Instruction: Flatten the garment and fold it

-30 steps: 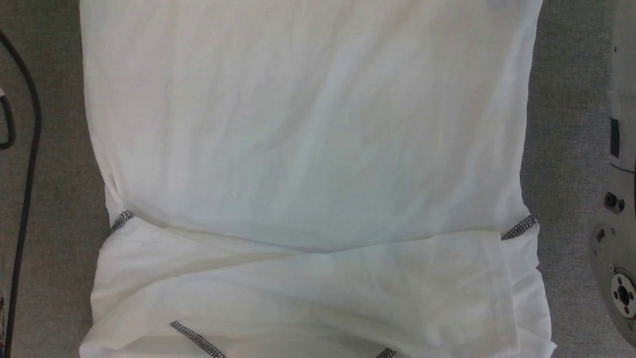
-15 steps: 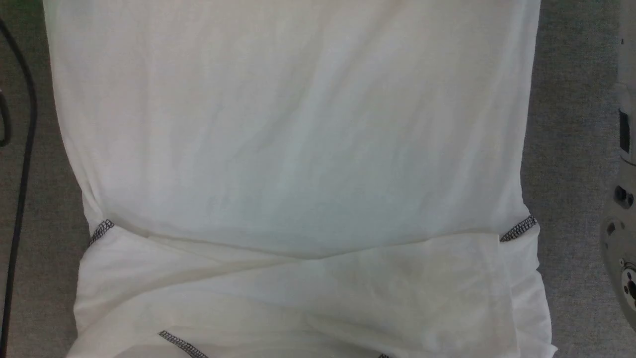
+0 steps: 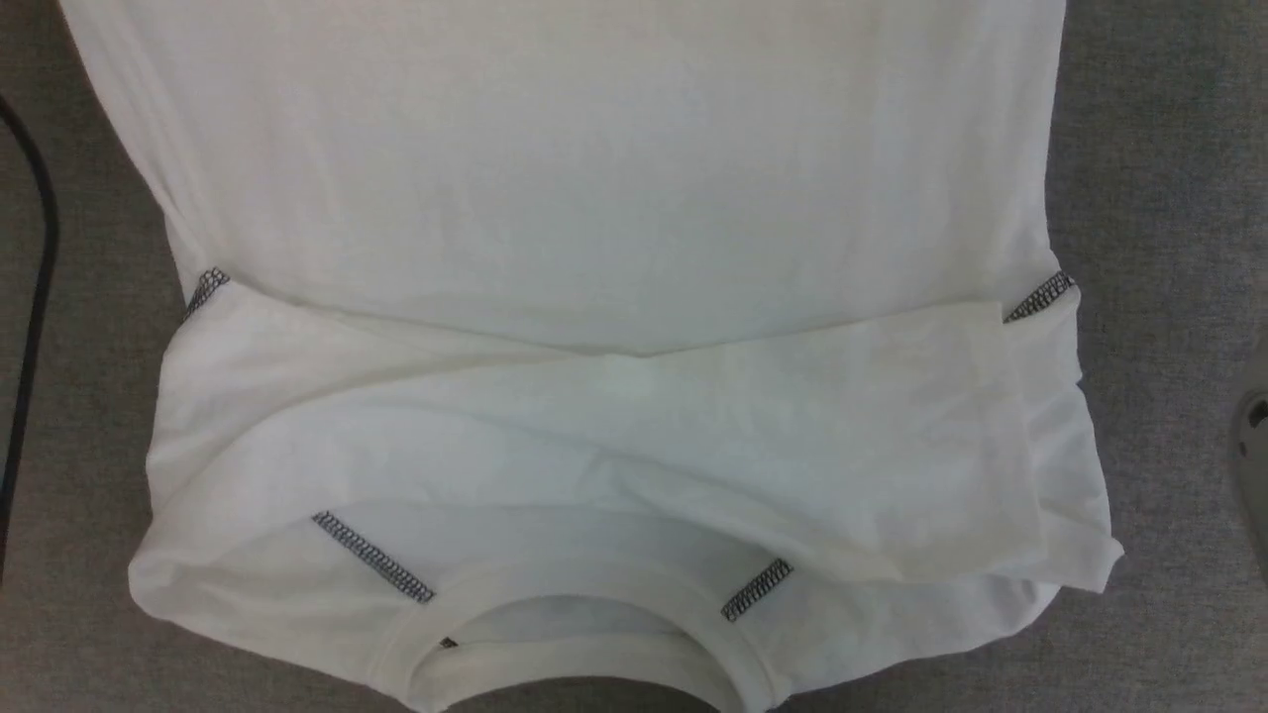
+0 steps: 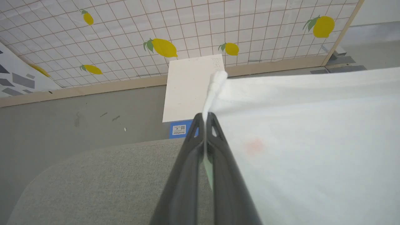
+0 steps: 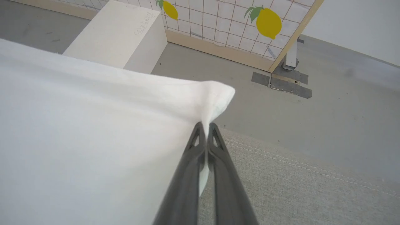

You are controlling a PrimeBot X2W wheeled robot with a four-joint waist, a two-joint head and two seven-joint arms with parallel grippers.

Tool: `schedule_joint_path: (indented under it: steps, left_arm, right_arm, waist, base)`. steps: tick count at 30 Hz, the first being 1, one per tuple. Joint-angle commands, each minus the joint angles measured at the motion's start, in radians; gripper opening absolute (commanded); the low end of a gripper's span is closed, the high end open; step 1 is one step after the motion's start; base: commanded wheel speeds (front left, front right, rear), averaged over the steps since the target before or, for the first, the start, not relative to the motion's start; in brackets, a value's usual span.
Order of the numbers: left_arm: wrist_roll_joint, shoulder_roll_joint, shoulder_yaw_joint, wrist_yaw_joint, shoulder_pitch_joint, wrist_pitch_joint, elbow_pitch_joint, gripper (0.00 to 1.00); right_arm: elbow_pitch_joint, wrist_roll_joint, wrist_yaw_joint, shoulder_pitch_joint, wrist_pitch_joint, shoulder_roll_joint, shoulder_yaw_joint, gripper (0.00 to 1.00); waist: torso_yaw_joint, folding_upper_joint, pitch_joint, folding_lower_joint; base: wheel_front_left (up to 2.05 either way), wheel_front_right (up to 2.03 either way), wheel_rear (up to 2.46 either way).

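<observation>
- The garment [image 3: 614, 198] lies spread on the grey fabric surface [image 3: 1159, 198]. Its collar [image 3: 584, 634] is at the near end, and the sleeves are folded across the body just beyond the collar.
- The left gripper [image 4: 205, 117] is pressed shut on one corner of the garment [image 4: 312, 140]; a small bunch of white cloth sticks out past the tips.
- The right gripper [image 5: 205, 126] pinches another corner of the garment [image 5: 78, 125] in the same way, fingers together.
- A white box [image 5: 118, 37] stands on the floor beyond the garment's held edge.
- A black cable [image 3: 35, 248] runs beside the garment's left side, apart from it.
</observation>
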Motion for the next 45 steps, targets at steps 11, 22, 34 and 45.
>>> schedule_joint_path:
  steps: [11, 22, 34, 45]
  left_arm:
    - [-0.07, 0.02, -0.05, -0.091, 0.211, -0.24, -0.067, 0.0]
    - [-0.192, 0.017, 0.009, -0.031, 0.691, -0.359, -0.225, 0.0]
    - [-0.284, -0.041, 0.024, 0.094, 1.158, -0.372, -0.357, 0.0]
    - [-0.324, -0.071, 0.011, 0.145, 1.326, -0.355, -0.39, 0.0]
  right_arm:
    - [-0.051, 0.203, -0.002, 0.2, -0.112, -0.068, 0.086, 0.0]
    - [-0.242, 0.402, -0.002, 0.697, -0.171, -0.101, 0.042, 0.0]
    - [-0.423, 0.47, -0.002, 1.148, -0.141, -0.026, -0.042, 0.0]
    - [-0.476, 0.459, -0.002, 1.369, -0.12, 0.021, -0.115, 0.0]
  waist:
    - [0.017, 0.0, -0.215, 0.0]
    - [0.01, 0.0, -0.495, 0.0]
    - [0.007, 0.0, -0.642, 0.0]
    - [0.028, 0.0, -0.681, 0.0]
  base:
    - [0.0, 0.0, 0.0]
    - [0.0, 0.0, 0.0]
    - [0.0, 0.0, 0.0]
    - [0.0, 0.0, 0.0]
